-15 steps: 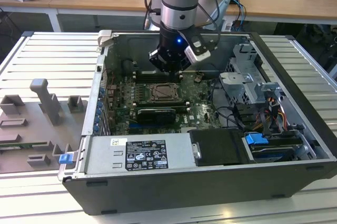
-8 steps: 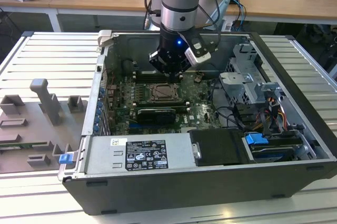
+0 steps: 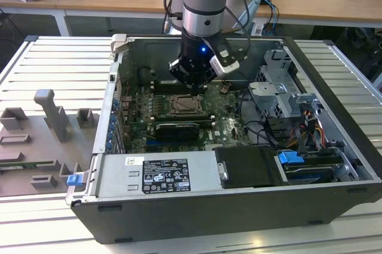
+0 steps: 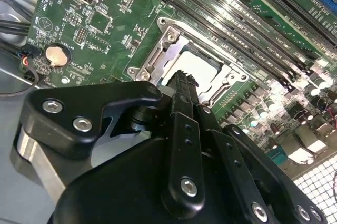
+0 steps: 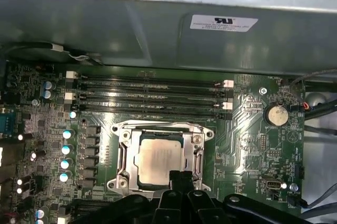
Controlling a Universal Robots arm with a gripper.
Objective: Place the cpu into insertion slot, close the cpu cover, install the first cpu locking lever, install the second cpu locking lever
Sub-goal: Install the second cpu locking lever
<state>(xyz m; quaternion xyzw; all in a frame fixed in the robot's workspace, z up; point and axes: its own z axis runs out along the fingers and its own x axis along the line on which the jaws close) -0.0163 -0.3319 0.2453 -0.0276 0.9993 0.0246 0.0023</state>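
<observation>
Hovering hand (image 5: 179, 177) with fingers pinched together, empty, tips just above cpu cover (image 5: 160, 129), cpu (image 5: 159, 159) seated.

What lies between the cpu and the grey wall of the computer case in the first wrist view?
The long memory slots lie between the cpu and the case wall, on green board, as the first wrist view shows.

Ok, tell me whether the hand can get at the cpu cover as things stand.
Probably yes: the hand hangs right by the cpu cover, which lies flat over the cpu, with nothing between them.
</observation>
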